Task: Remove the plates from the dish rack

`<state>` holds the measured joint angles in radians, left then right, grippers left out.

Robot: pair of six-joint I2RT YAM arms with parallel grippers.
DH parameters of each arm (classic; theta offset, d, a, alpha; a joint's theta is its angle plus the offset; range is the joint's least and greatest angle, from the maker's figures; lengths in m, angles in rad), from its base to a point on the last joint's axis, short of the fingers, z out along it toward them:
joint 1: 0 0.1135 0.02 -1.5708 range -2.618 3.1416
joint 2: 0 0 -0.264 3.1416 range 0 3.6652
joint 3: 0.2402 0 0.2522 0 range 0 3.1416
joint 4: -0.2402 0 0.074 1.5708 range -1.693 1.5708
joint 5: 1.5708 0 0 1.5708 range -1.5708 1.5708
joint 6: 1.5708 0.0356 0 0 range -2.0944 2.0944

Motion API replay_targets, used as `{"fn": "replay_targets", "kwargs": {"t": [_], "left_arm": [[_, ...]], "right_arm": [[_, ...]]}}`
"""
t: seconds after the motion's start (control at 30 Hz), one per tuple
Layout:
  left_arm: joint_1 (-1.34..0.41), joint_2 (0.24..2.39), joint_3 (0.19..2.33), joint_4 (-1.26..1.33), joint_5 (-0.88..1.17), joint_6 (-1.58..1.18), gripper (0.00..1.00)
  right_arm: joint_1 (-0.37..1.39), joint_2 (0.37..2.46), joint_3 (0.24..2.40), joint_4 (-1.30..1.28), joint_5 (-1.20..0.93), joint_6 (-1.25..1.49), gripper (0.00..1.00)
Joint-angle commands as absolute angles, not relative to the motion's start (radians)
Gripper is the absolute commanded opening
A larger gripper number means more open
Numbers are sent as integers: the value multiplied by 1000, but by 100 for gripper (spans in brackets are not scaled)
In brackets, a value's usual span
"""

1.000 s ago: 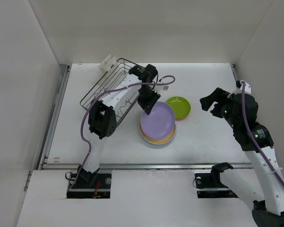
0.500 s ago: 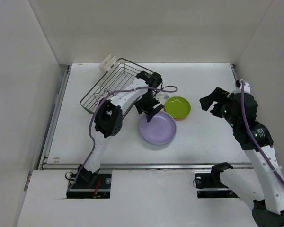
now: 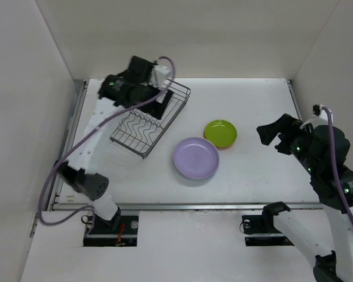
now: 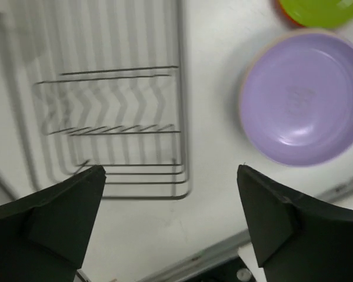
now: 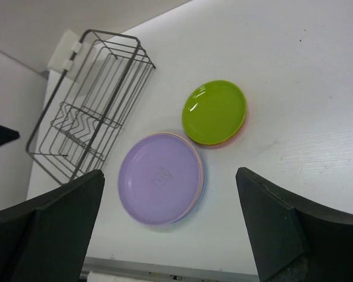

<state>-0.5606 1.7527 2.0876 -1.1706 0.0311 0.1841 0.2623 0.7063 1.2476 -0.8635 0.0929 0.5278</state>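
Plates [image 3: 195, 157] lie beside dish rack [image 3: 143, 129]; L gripper [image 4: 170, 176], R gripper [image 5: 170, 179] open.

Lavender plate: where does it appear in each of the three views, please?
Top external: lavender plate near the centre of the picture.
Left wrist: the plate at upper right.
Right wrist: the plate at lower centre-left.
Shared landmark: lime green plate, just beside it in all three views.

Dish rack [image 3: 140, 130]: placed on the table [image 3: 259, 100], at the left. Large plate stack [image 3: 195, 158]: laid right of the rack, nearer the front edge. Small plate stack [image 3: 221, 133]: laid just beside it, behind and to its right.
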Motion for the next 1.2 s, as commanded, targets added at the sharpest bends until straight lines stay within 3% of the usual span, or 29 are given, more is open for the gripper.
{"fn": "replay_targets", "kwargs": {"t": [0.0, 0.03, 0.17, 0.27, 0.37, 0.67, 1.17], "left_arm": [[-438, 1548, 1990, -1114, -124, 83, 96], [-351, 1440, 1958, -1079, -124, 83, 100], [-175, 1186, 1725, -994, -222, 94, 100], [-128, 1022, 1493, -921, -325, 107, 100], [-66, 939, 1350, -891, -232, 94, 100], [-11, 908, 1306, -916, -158, 75, 100], [-2, 887, 1301, -908, -94, 74, 100]], "right_arm": [[265, 673, 1356, -1032, 54, 520, 100], [265, 663, 1370, -1067, 20, 520, 100], [265, 617, 1402, -1241, -23, 564, 100], [265, 574, 1436, -1370, -25, 574, 100], [265, 471, 1447, -1384, -47, 586, 100], [265, 256, 1411, -1384, -86, 660, 100], [265, 210, 1434, -1384, -138, 692, 100]]}}
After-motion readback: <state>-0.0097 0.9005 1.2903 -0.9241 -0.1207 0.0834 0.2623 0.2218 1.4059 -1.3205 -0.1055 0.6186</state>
